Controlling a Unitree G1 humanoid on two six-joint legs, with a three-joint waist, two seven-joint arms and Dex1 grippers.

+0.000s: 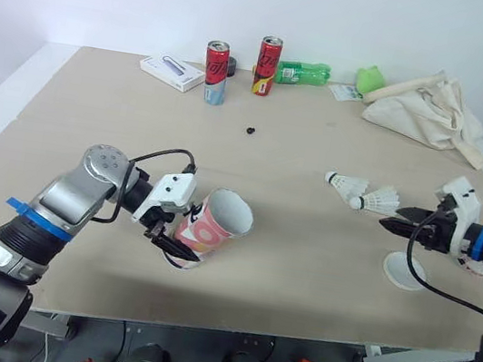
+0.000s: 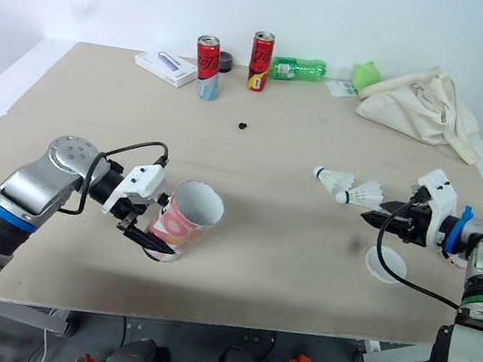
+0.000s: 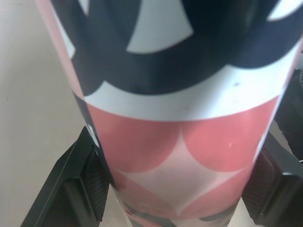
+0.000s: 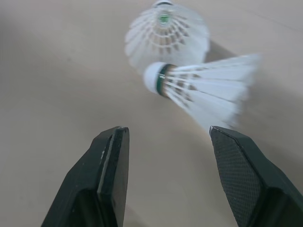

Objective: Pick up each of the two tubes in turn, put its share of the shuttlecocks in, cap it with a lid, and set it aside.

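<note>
At the near left of the worktop the left gripper has its jaws clenched on the tilted pink tube, while at the right the right gripper, jaws released, sits just beside two shuttlecocks, a white lid nearby.
</note>
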